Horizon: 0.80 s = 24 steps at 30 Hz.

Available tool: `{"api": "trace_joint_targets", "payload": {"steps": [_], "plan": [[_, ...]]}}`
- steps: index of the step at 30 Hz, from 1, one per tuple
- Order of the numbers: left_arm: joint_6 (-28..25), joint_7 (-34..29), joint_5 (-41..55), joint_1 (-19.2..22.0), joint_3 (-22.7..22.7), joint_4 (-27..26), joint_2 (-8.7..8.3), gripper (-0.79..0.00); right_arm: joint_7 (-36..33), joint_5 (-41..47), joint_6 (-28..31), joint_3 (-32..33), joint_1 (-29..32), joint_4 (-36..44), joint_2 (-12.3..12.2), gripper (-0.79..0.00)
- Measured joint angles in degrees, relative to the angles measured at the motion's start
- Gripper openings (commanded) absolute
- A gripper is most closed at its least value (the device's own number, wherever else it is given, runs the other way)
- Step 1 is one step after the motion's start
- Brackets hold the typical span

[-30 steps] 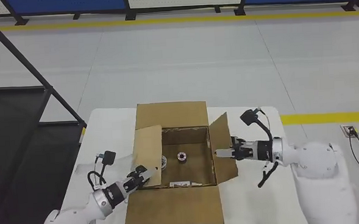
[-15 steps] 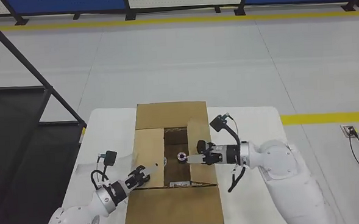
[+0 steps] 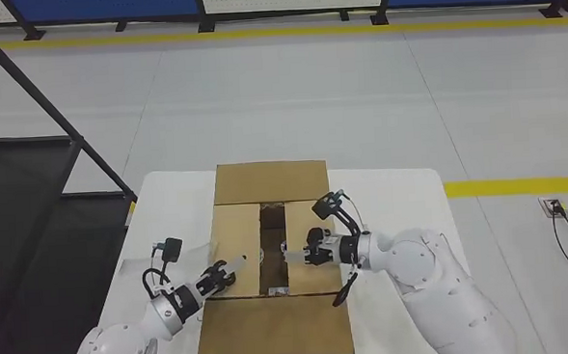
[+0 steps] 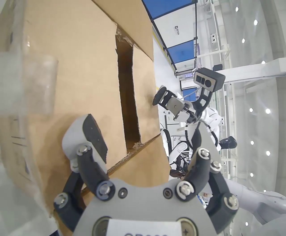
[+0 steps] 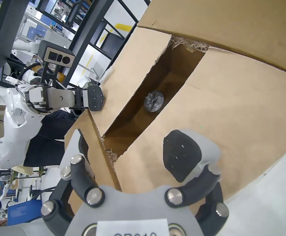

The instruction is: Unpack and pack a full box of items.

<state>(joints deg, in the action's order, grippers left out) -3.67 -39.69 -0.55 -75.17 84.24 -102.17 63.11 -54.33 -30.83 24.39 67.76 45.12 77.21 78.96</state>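
1. Brown cardboard first: the box [image 3: 277,317] sits in the middle of the white table [image 3: 174,197]. Its far and near flaps lie flat outward, and its two side flaps are folded in almost level over the opening.
2. You have a narrow dark gap [image 3: 272,250] between those side flaps.
3. Your left gripper [image 3: 237,267] rests on the left side flap [image 3: 237,233]. In the left wrist view its fingers [image 4: 93,134] are spread wide, with one pad against the cardboard and nothing held between them.
4. Your right gripper [image 3: 290,259] lies on the right side flap [image 3: 318,277], at the edge nearest the gap. Its fingers [image 5: 182,156] are spread as well. One pad sits over the flap's face, and the other is in front of the cardboard.
5. Through the gap you can see a round grey item [image 5: 154,101] lying on the box floor. It is below the flaps and well apart from both pairs of fingers.
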Motion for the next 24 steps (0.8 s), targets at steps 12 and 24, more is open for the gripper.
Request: {"api": "trace_joint_targets", "payload": {"steps": [12, 24], "plan": [[-1.71, 1.62, 2.30, -0.87, 0.80, -1.35, -0.09, 0.000, 1.64, 0.18, 0.72, 0.36, 1.02, 2.75, -0.97, 0.000], [-9.96, -11.39, 17.59, -10.01, 18.29, -5.08, -1.93, 0.000, 2.64, 4.35, -0.35, 5.85, 1.26, 7.12, -2.56, 0.000]]}}
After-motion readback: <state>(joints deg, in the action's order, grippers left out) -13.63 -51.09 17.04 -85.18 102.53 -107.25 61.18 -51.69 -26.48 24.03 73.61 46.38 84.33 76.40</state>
